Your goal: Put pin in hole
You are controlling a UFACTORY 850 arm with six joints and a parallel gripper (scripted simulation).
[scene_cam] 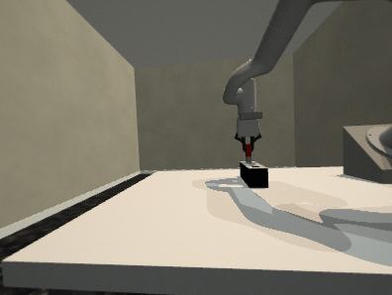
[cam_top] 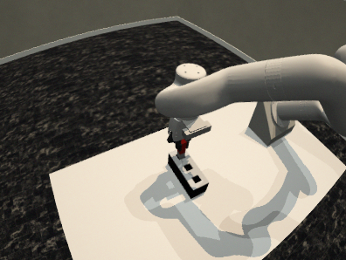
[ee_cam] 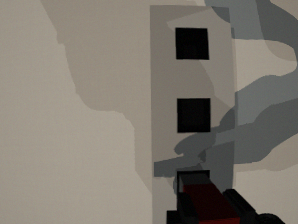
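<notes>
- Gripper (cam_top: 182, 143) (scene_cam: 248, 145) (ee_cam: 204, 211), partly open, clamped on a square-sided pin (cam_top: 183, 147) (scene_cam: 248, 149) (ee_cam: 205, 197), red above grey.
- Below it, a black-sided block (cam_top: 199, 190) (scene_cam: 254, 176) (ee_cam: 165, 90) with square holes.
- The pin's lower tip is hidden at the end hole.

A bare test room, lab-like: plain walls (scene_cam: 64, 99) surround a pale tabletop (cam_top: 100, 196) (scene_cam: 148, 223) (ee_cam: 65, 165), an arm's base (cam_top: 267, 131) (scene_cam: 358, 153) near its edge.
</notes>
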